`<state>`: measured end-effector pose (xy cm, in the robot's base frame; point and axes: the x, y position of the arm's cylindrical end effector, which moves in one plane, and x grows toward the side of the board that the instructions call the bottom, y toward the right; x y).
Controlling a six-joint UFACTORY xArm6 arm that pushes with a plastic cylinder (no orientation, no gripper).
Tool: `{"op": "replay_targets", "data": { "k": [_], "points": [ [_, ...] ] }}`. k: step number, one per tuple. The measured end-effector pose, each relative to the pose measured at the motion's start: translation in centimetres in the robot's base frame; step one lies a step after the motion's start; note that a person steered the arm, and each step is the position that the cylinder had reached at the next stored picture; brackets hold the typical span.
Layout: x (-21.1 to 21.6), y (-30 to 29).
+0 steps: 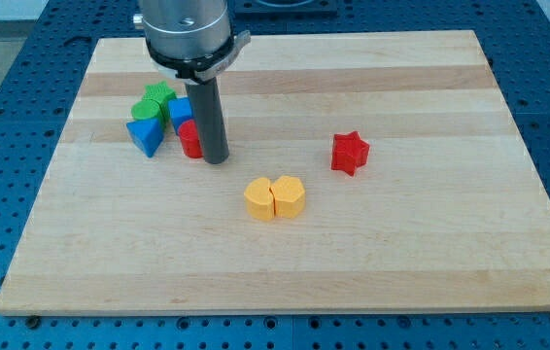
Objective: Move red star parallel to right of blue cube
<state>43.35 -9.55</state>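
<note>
The red star [349, 153] lies alone on the wooden board, right of centre. The blue cube [179, 112] sits in a cluster at the upper left, partly hidden behind my rod. My tip [216, 159] rests on the board just right of a red block [189, 140] in that cluster, touching or nearly touching it. The red star is well to the right of my tip and a little lower in the view than the blue cube.
The cluster also holds a blue triangular block [145, 136], a green star [158, 95] and a green block [146, 109]. Two yellow blocks [275, 197] sit side by side below centre. The board [450, 272] lies on a blue perforated table.
</note>
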Motion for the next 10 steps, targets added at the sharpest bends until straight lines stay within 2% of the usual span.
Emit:
{"op": "replay_targets", "data": {
  "k": [2,3,5,6,7,8,9,10],
  "points": [
    [-1.0,-2.0],
    [-1.2,0.8],
    [-5.3,13.3],
    [-3.7,20.1],
    [0.7,23.5],
    [4.7,23.3],
    [2.8,19.1],
    [-3.4,15.5]
  ]
}}
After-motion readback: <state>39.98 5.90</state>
